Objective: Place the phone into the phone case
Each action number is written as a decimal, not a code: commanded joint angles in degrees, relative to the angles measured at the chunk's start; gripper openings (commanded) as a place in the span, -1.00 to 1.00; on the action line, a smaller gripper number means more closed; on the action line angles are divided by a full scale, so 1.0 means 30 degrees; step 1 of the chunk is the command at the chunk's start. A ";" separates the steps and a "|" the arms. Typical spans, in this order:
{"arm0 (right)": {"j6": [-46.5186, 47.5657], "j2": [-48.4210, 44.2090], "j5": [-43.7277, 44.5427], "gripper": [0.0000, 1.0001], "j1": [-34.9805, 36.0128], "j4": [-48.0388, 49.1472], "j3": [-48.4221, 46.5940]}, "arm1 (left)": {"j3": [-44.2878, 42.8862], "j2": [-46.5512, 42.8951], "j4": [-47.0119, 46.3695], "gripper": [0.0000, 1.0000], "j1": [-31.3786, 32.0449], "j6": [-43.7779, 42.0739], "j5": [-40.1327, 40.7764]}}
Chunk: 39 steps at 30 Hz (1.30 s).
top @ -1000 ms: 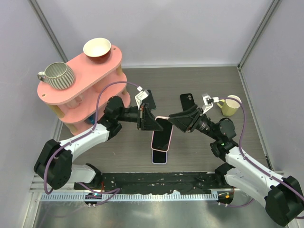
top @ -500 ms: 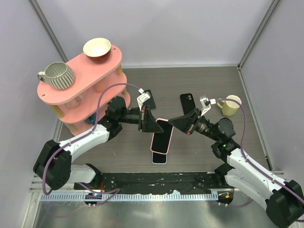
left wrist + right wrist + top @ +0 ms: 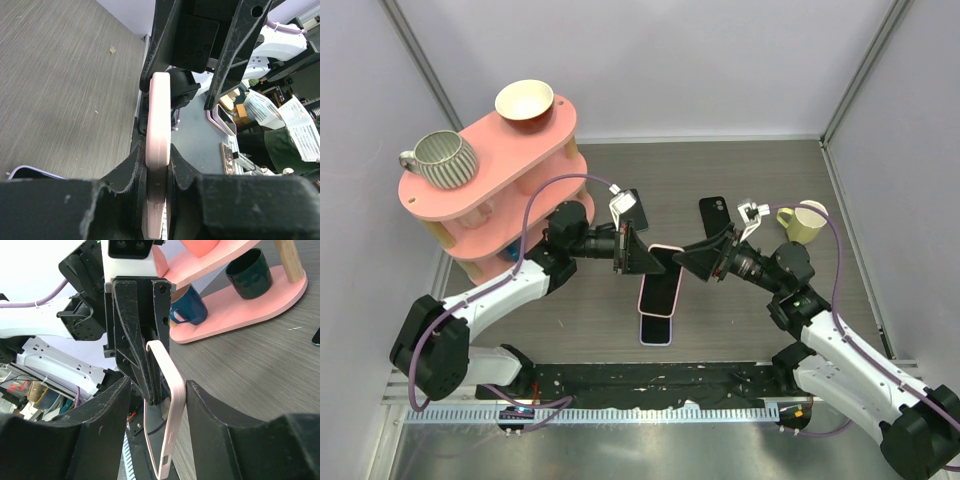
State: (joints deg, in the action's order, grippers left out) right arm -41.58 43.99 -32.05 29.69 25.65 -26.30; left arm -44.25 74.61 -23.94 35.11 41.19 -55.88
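Phone case [image 3: 660, 285] is kept clamped by the left tool [image 3: 157, 167]. The right tool [image 3: 157, 387] has been reopened around it, so another press is probably needed.

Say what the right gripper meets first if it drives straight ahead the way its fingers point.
The pink phone case, which stands between the open fingers of the right gripper. Just beyond, it would probably run into the left gripper clamping that case; how near is hard to judge.
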 commanded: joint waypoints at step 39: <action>-0.0875 -0.0924 0.4589 -0.98 0.0005 -1.2323 0.0214 | -0.5317 -0.2868 1.3807 1.00 -0.0191 -0.7721 1.2033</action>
State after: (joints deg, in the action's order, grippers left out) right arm -44.91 40.05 -24.10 29.63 3.25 -22.57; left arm -56.31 66.94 5.48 34.76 23.42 -31.00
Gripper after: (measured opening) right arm 0.172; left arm 0.996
